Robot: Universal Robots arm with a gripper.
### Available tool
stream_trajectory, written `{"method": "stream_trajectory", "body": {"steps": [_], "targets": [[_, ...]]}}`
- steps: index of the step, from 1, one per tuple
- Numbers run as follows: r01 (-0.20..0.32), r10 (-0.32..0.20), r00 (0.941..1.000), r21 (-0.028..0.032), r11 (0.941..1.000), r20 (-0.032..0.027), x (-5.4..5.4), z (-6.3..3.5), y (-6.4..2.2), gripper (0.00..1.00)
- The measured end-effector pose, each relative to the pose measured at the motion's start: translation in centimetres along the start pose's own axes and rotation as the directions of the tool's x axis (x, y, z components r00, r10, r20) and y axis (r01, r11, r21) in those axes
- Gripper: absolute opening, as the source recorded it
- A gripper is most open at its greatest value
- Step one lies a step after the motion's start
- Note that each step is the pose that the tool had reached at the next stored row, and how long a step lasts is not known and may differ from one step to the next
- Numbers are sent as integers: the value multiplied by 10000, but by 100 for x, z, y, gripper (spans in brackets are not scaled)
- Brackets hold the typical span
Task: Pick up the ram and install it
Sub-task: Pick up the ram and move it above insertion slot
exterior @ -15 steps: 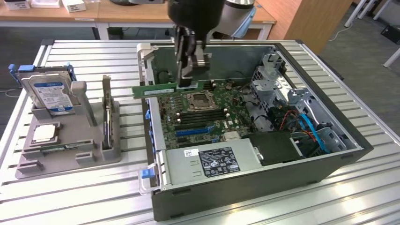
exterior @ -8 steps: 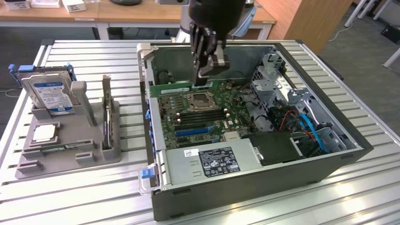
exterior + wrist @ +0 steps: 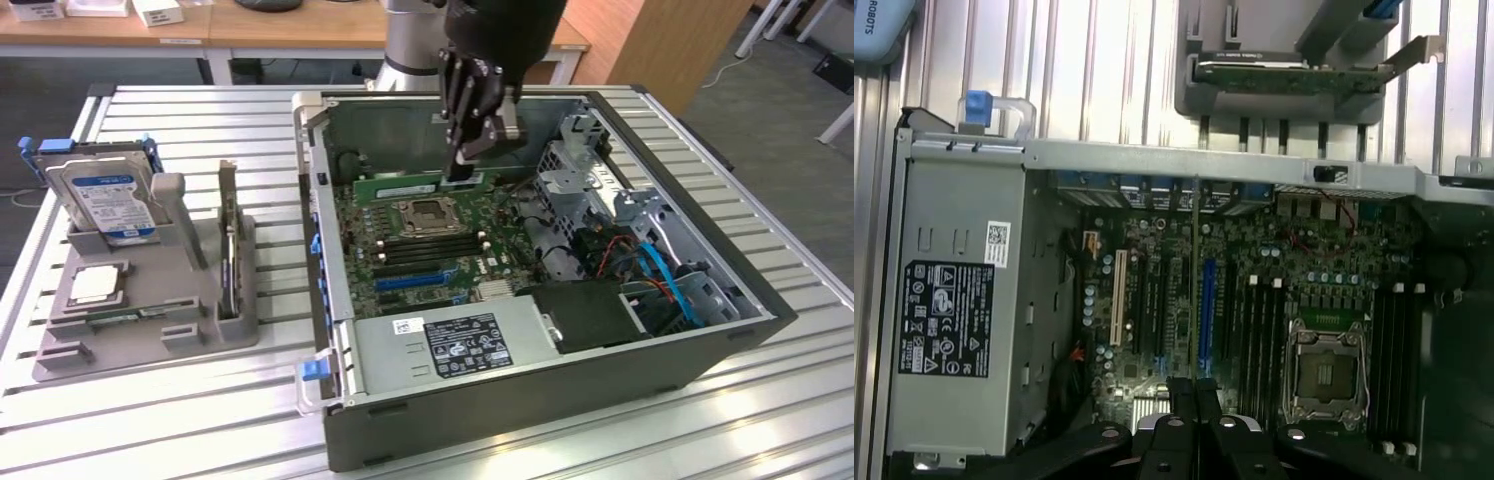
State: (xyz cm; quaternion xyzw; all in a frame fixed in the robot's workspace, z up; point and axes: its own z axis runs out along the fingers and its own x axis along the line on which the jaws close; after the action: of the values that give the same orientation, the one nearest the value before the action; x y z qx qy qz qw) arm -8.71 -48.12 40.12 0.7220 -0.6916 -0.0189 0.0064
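The fingers (image 3: 1181, 398) apparently pinch the ram (image 3: 1197, 280).

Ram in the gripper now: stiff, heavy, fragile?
Probably stiff: the ram juts sideways from the gripper without visible sag. Likely light: edge-on in the wrist view it is a thin sliver. Possibly fragile: a bare green board, seemingly gripped near one end, so pushing might lever it.

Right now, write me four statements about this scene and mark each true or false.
1. The gripper is shut on the ram. True.
2. The hard drive sits inside the computer case. False: it stands in the grey holder outside it.
3. The CPU chip lies on the grey holder. True.
4. The gripper hangs over the grey holder. False: it is inside the computer case, over the motherboard.
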Motion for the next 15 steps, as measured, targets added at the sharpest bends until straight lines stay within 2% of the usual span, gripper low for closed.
{"method": "stream_trajectory", "body": {"steps": [2,15], "targets": [[0,0,10000,-1,10000,-1,2,-2,-54,12],[-188,188,9998,-25,9998,8,4,-2,-94,12]]}}
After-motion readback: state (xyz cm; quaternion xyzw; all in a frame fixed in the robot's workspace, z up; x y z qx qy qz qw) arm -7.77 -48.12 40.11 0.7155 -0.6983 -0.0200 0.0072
